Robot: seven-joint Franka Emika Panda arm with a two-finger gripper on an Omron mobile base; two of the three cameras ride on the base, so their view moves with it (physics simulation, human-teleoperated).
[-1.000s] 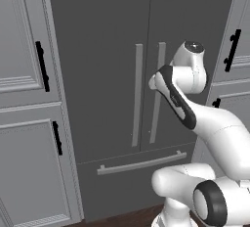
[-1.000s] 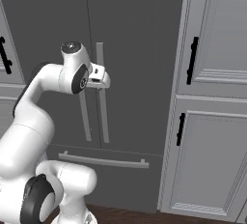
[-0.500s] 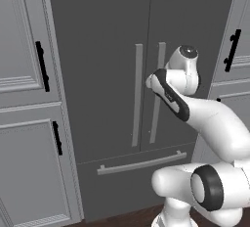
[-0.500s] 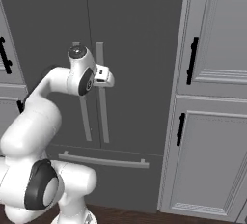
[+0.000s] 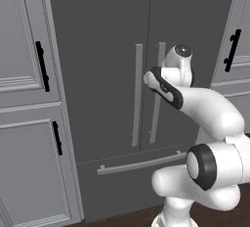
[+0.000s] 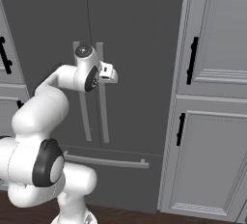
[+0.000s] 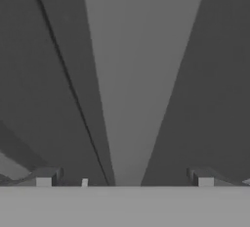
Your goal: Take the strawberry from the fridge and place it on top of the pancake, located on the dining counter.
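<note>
The fridge [image 5: 112, 74] is standing closed, so the strawberry inside is hidden. The gripper [image 6: 112, 72] is hovering spread wide at the right door's bar handle [image 7: 136, 84]. Risk: closing off-centre is likely to let the jaws slide off the bar, leaving the door shut

fridge [image 5: 112, 35]: tall, dark grey, French-door, upright between the light grey cabinets
doors: both shut, meeting at a thin centre seam
handles [image 5: 137, 94]: two long grey vertical bars, one either side of the seam
drawer: shut below the doors, with a long horizontal grey bar handle [image 6: 106, 161]
</note>
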